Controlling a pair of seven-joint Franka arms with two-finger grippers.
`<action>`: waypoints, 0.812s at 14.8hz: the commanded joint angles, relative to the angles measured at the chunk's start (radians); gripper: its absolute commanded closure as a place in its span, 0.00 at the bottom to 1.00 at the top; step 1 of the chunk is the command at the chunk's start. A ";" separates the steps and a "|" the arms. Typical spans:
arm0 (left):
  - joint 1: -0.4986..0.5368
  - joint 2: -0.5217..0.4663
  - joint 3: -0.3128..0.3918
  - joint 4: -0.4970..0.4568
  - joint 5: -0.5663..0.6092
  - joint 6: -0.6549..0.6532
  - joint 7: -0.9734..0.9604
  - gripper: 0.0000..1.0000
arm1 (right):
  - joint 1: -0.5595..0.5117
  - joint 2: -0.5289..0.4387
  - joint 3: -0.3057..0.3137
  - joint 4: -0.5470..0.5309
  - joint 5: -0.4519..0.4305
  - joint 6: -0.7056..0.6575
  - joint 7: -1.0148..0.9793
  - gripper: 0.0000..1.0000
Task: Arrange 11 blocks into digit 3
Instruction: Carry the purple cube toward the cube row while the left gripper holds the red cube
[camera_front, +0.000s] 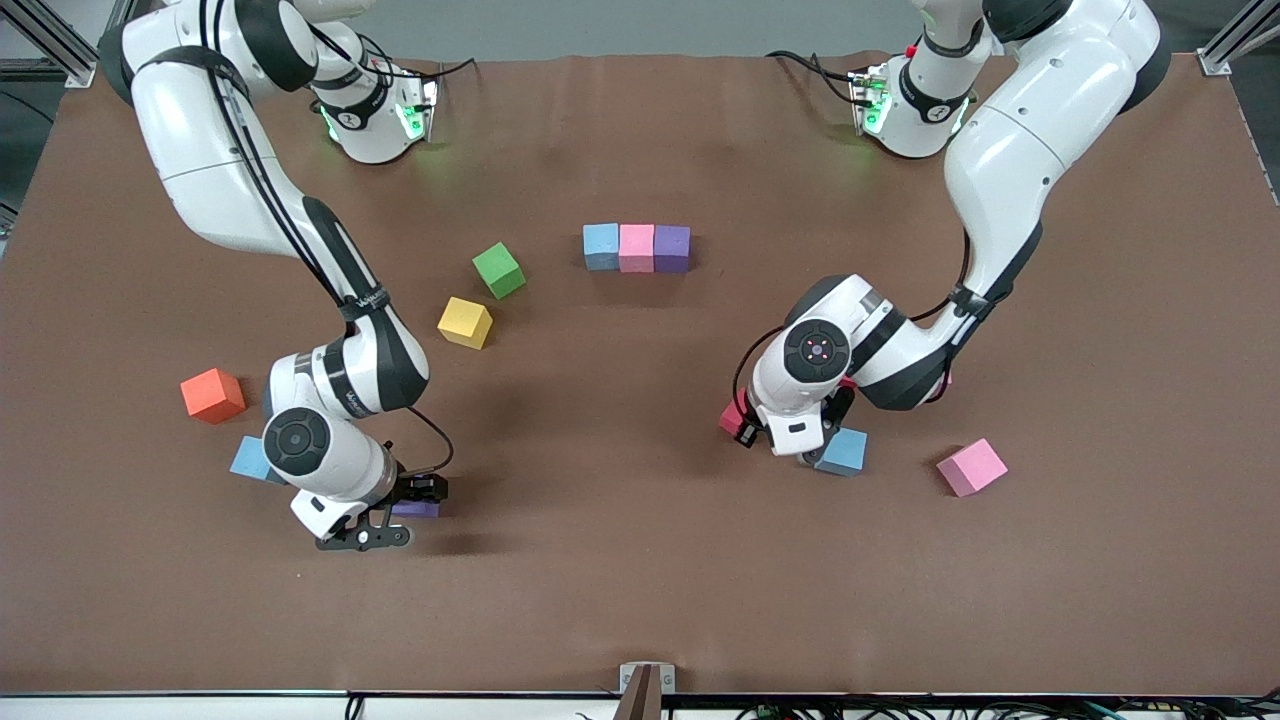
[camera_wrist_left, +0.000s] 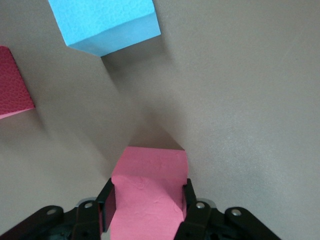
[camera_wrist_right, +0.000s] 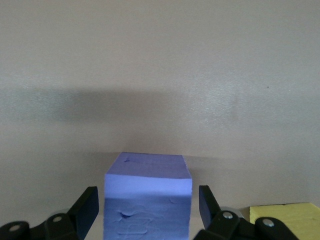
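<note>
purple cube straddled by right gripper; pink cube clamped by left gripper

clock directions refer to the front view, with 12 o'clock toward the robots' bases.

1. right gripper (camera_wrist_right: 147, 200): low over the table (camera_front: 640, 600) at its 7 o'clock area. the fingers (camera_wrist_right: 89, 207) stand wide, one on each side of the loose purple cube (camera_wrist_right: 148, 172), with a narrow gap visible on both sides. the cube rests on the table, centred between the fingers. a yellow cube edge (camera_wrist_right: 285, 215) shows just beside this gripper in the right wrist view.

2. left gripper (camera_wrist_left: 147, 192): low over the table at its 4 o'clock area. the fingers press both side faces of the gripped pink cube (camera_wrist_left: 150, 170), which sits on the table surface. the front view partly hides this cube under the wrist.

3. neighbours of the left gripper: a red cube (camera_front: 733, 418) at 2 to 3 o'clock and a light blue cube (camera_front: 842, 452) at 4 o'clock, both near. a loose pink cube (camera_front: 972, 467) lies farther out at 3 o'clock.

4. started row: a row light blue cube (camera_front: 601, 246), a row pink cube (camera_front: 636, 247) and a row purple cube (camera_front: 672, 248) touch in one line near table centre.

5. other items: green cube (camera_front: 498, 270) and yellow cube (camera_front: 465, 322) at 8 o'clock of the row; orange cube (camera_front: 212, 395) and a partly hidden light blue cube (camera_front: 250, 458) at 10 o'clock of the right gripper.
</note>
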 joint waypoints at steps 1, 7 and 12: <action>-0.012 0.001 0.005 0.017 0.000 -0.004 0.017 0.47 | 0.010 0.012 0.002 0.024 0.014 -0.014 -0.015 0.27; -0.009 -0.016 -0.002 0.028 0.002 -0.029 0.019 0.47 | 0.017 0.007 0.000 0.023 0.007 -0.014 -0.015 0.52; 0.009 -0.034 -0.016 0.028 -0.003 -0.062 0.074 0.50 | 0.051 -0.027 0.006 0.020 0.024 -0.066 -0.008 0.60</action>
